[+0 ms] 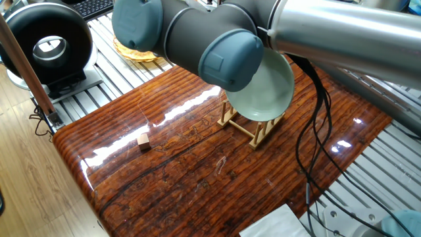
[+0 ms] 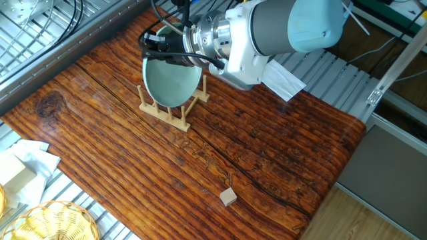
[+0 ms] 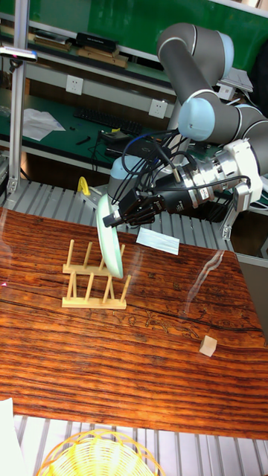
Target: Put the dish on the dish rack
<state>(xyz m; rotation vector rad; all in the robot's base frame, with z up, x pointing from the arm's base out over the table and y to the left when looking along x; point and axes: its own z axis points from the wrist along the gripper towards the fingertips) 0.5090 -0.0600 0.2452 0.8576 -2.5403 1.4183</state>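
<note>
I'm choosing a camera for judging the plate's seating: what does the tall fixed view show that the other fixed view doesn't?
Only the tall fixed view shows the dish edge-on, tilted, its lower rim down among the dish rack pegs, plus the shelves and wall sockets behind. Only the other fixed view shows the dish's round face and the white foam blocks at the left edge. Both show the gripper at the dish's upper rim, the small wooden cube, the wicker basket and the folded white paper.
</note>
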